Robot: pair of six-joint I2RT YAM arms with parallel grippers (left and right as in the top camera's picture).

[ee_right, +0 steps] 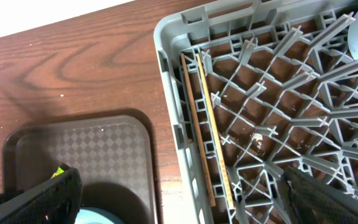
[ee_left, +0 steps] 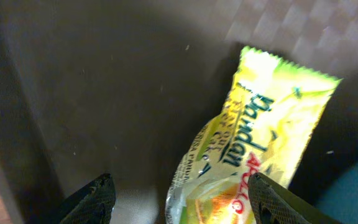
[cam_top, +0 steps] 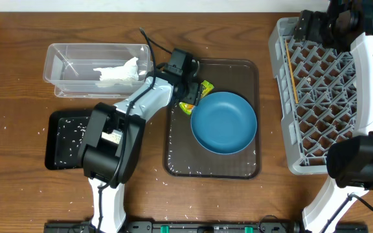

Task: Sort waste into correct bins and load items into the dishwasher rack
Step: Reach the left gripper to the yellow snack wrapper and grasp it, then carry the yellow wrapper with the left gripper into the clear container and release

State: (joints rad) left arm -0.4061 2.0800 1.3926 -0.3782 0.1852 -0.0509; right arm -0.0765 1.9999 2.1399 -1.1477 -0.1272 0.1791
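Left gripper is down over the brown serving tray at the centre of the overhead frame. Its jaws are spread apart, with nothing pinched between them. In the left wrist view the two dark fingertips sit at the bottom corners, and the near end of the yellow-green snack wrapper lies between them. I cannot tell whether either tip touches it. The wrapper rests flat on the tray floor, just beside the upper-left rim of the blue bowl, which sits upright on the same tray.

Upper left of the overhead frame is the clear plastic tub, with the crumpled white napkin lying inside it. Below that is the shallow black tray, dotted with white rice grains, and more grains are scattered on the wooden table around it.

Over on the right edge stands the grey dishwasher rack. The right gripper hovers above its upper-left corner with jaws wide apart and empty — both fingers sit at the bottom corners of the right wrist view. The wooden chopsticks lie side by side inside the rack along its left wall. Pale rounded shapes show at the right edge of that view — too cropped to name.
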